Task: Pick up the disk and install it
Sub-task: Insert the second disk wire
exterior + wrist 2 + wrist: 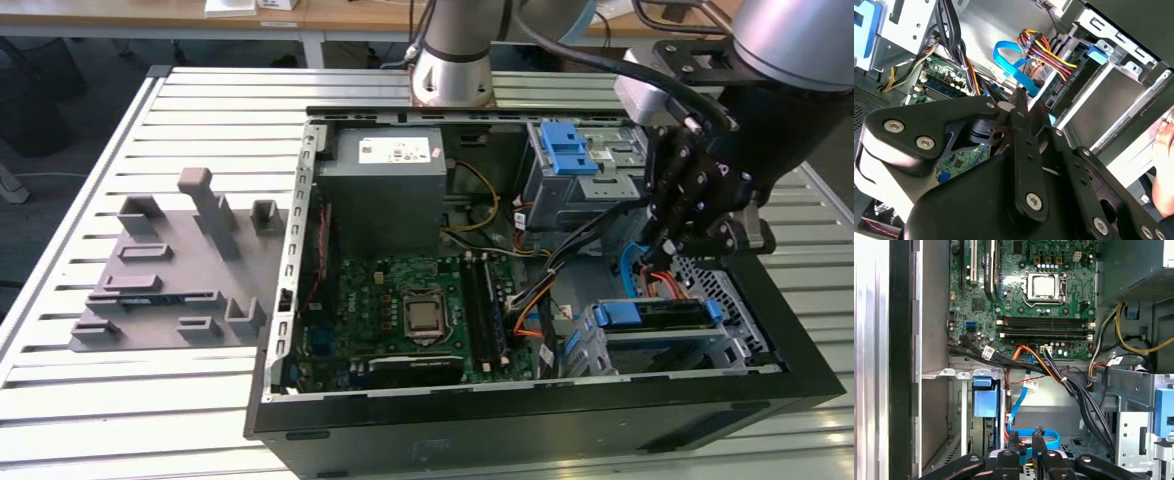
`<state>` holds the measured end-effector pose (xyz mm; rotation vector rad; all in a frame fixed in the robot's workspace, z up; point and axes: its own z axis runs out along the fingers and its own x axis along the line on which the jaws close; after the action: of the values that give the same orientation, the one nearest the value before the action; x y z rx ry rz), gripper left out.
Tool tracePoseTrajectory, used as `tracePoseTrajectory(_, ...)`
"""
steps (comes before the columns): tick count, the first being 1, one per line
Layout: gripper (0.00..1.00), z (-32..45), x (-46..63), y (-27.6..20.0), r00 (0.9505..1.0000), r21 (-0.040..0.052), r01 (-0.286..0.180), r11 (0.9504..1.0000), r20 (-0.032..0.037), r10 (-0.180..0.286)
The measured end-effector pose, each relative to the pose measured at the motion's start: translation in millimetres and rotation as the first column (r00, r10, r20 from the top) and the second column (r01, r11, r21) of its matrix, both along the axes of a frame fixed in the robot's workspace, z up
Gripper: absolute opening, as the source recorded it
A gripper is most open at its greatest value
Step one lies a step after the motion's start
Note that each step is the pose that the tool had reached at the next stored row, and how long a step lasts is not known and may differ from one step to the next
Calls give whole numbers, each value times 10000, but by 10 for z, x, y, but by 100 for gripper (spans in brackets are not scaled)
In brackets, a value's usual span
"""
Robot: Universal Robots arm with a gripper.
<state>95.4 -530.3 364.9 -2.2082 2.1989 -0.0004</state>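
Exterior view: the arm reaches down over an open computer case (287,300) lying on a slatted table (80,400), with the gripper (697,240) hanging inside the case near the exterior view's right wall, just above the lower drive bay. The disk (654,318) sits in that bay, its blue bracket showing along the top edge and at both ends, with a metal cage (667,352) around and beneath it. The gripper hangs just above the disk, apart from it as far as this view tells, and nothing is held between the fingers. In the first wrist view the two fingertips (1013,435) stand close together with only a narrow gap, nothing clamped in it, over a looped blue cable (1046,437); the jaws look nearly closed and empty. In the second wrist view the fingertips (1019,102) again meet near a point in front of the blue cable (1011,62) and a bundle of red, yellow and orange wires (1049,52). A second blue bracket (567,150) sits in the upper bay toward the far end of the case. The motherboard (414,310) lies bare in the middle, the grey power supply (387,185) beyond it. A grey fixture (174,270) rests on the table to the exterior view's left of the case. A hand (1165,150) shows at the edge of the second wrist view.
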Motion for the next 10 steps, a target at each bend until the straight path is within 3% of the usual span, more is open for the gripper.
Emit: tracePoseTrajectory(10, 25, -57, 5, 3, 9998, -12, -200, 9998, 0, 200)
